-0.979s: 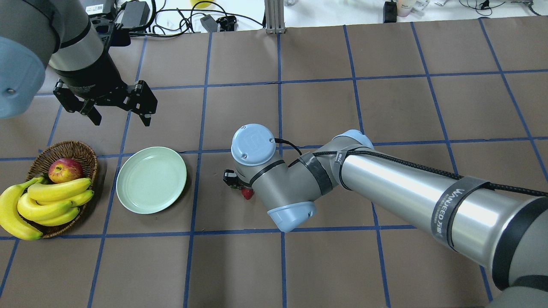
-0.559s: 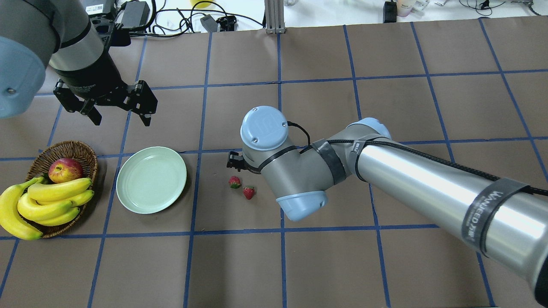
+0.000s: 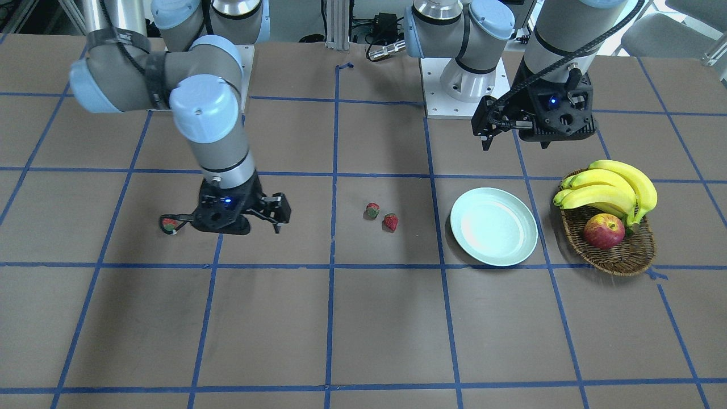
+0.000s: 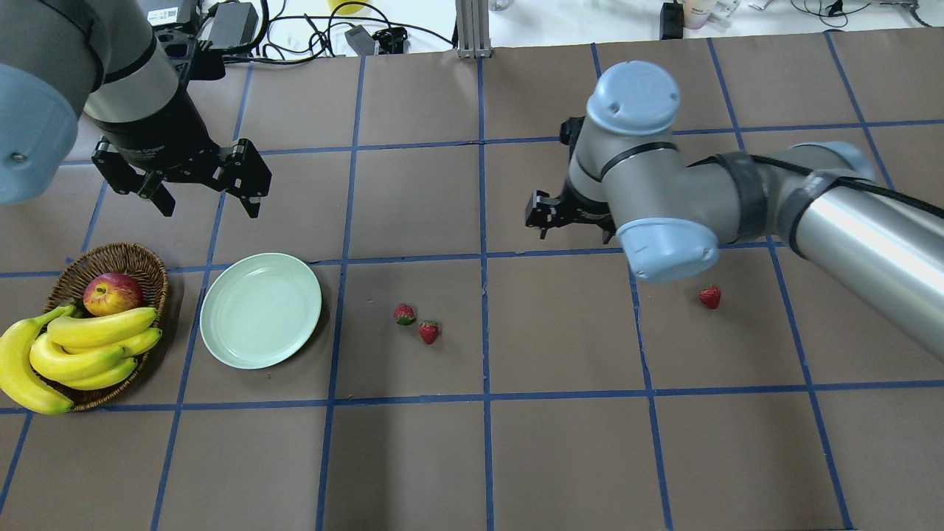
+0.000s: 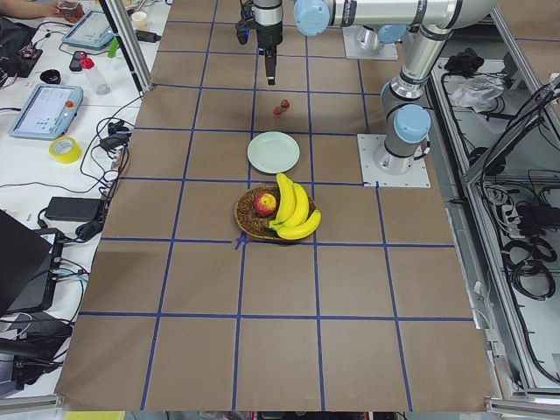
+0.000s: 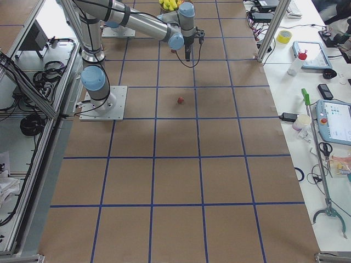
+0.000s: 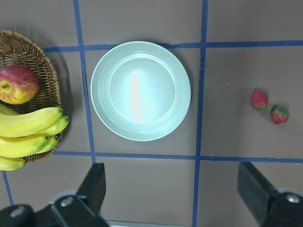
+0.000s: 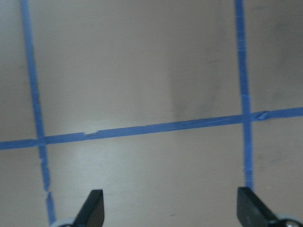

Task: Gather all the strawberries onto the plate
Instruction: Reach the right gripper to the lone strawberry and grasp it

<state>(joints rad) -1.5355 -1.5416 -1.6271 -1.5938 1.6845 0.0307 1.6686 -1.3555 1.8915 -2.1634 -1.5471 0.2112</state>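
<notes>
Your table is covered in brown paper ruled into squares by blue tape, and beyond its far edge a tangle of black cables lies on a white bench. Take the pale green plate as your landmark: it sits flat on the table, on the robot's left half. Every berry lies on the paper outside it. The first strawberry rests near the plate on the side toward the robot's right, and the second strawberry lies just beside it, a little farther from the plate; you cannot tell whether the two touch. The third strawberry lies alone, well apart from the plate on that same side, far past the other two. On the plate's opposite side, just beside its rim, stands the brown wicker basket, which holds a red-yellow apple and a bunch of bananas that spills over the basket's edge away from the plate. The left hand hangs in the air over the table beyond the plate's far edge, its two fingers spread wide apart with nothing between them; its wrist camera looks straight down on the plate. The right hand hovers well away from the plate on the robot's right, past the first two berries. Its fingers are likewise parted, and only bare paper and tape lines show between them.
</notes>
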